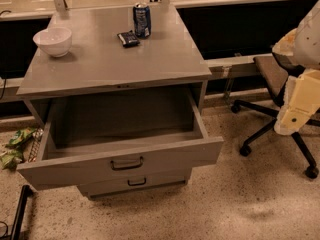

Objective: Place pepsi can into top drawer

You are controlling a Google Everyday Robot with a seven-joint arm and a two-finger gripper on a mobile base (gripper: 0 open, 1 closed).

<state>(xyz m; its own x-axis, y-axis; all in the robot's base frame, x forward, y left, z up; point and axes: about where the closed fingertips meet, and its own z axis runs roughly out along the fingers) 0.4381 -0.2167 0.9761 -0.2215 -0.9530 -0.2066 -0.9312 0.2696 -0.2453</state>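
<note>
Camera view: my gripper [295, 115] hangs at the right edge of the frame, about halfway down, a cream-coloured block below the paler bulk of my arm. It is in front of a black office chair [272, 73] and well apart from the cabinet. Whether it is open or closed I cannot tell from here, and I see nothing in it.

The pepsi can [142, 20] stands upright near the back edge of the grey cabinet top [115, 64], in the upper middle of the frame. Its blue side faces me and its silver rim is up. Just beside it, to the lower left and close enough that I cannot say whether they touch, lies a flat dark snack packet [129, 38]. A white bowl [53, 41] sits on the same top, at the upper left, well apart from the can.

The top drawer [165, 156] is pulled far out toward the bottom of the frame. Its inside is bare grey metal and its dark curved handle [127, 163] is centred on the front panel. Under it the lower drawer [150, 183] is closed, with a smaller handle.

At the left edge, on the speckled floor [225, 204] beside the open drawer, lie some crumpled green wrappers [17, 140].
</note>
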